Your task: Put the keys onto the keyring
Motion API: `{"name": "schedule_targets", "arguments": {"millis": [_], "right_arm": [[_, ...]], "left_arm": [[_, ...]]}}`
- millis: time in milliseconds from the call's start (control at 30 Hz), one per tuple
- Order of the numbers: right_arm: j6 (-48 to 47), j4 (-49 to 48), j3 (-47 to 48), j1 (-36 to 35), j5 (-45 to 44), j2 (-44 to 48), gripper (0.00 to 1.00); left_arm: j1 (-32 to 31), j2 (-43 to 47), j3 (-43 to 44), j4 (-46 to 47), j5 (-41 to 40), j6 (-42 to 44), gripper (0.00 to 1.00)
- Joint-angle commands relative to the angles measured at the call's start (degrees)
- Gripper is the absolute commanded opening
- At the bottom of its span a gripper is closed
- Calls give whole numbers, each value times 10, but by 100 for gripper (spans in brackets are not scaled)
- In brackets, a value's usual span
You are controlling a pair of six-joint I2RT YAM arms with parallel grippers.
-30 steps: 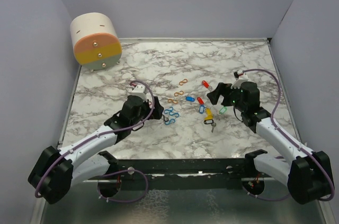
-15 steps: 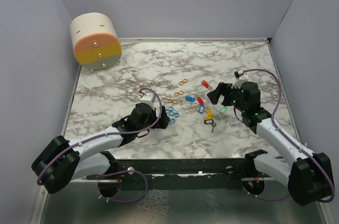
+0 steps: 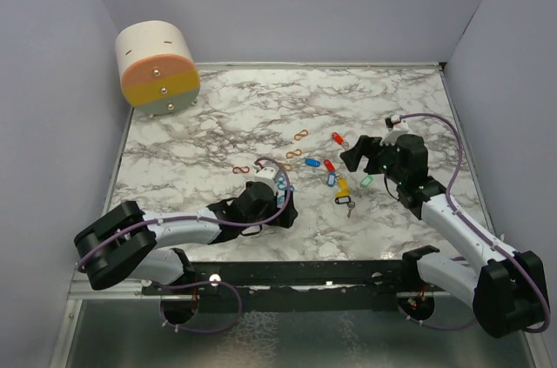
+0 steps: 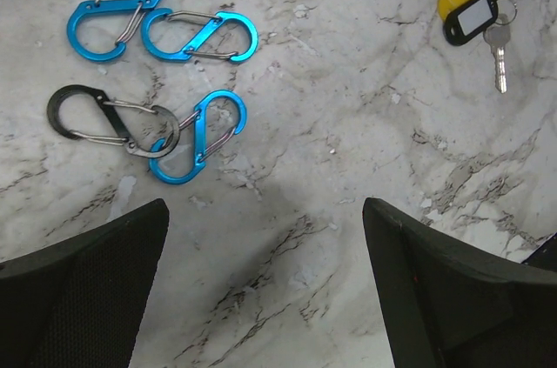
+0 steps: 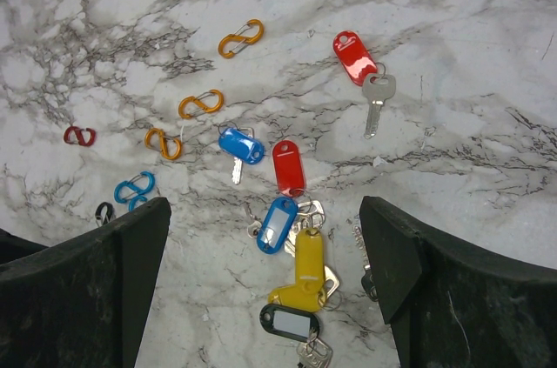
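Note:
Several keys with coloured tags lie mid-table: a red one (image 5: 354,56) apart at the back, then blue (image 5: 241,145), red (image 5: 289,167), blue (image 5: 278,224), yellow (image 5: 306,277) and black (image 5: 290,323) ones bunched together (image 3: 335,181). My right gripper (image 5: 264,229) (image 3: 359,159) hovers open over that bunch, touching nothing. My left gripper (image 4: 264,220) (image 3: 285,204) is open above bare marble, just short of three blue figure-eight clips (image 4: 198,135) and a black one (image 4: 109,120). I cannot tell which thing is the keyring.
Orange clips (image 3: 294,153) and a red clip (image 3: 241,170) lie left of the keys. A green-tagged key (image 3: 366,181) sits by the right gripper. A round cream and orange box (image 3: 157,68) stands at the back left corner. Grey walls close in the table (image 3: 218,111).
My left arm has swung right and toward the near edge, ending with its gripper beside the blue clips. The right arm and the keys have not moved.

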State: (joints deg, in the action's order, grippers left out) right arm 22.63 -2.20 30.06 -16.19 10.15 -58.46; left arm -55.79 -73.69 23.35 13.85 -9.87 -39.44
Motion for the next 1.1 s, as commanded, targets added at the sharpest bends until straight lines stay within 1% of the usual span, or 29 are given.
{"name": "schedule_targets", "arguments": {"millis": [0, 100, 233, 533, 700, 1067], "right_arm": [[-6, -8, 7, -3, 5, 12, 91], [-6, -7, 6, -3, 3, 14, 92], [-6, -7, 6, -3, 2, 13, 92], [-6, -7, 3, -3, 3, 16, 92], [-6, -6, 3, -3, 3, 19, 92], [-6, -9, 1, -3, 3, 16, 92]], "left_arm": [[-14, -43, 23, 30, -10, -19, 97], [-15, -67, 31, 55, 2, -22, 97], [-15, -104, 49, 65, 4, -22, 97], [-10, -159, 87, 72, -37, -8, 99], [14, -182, 104, 72, -38, -2, 99], [81, -195, 105, 97, -13, 19, 99]]}}
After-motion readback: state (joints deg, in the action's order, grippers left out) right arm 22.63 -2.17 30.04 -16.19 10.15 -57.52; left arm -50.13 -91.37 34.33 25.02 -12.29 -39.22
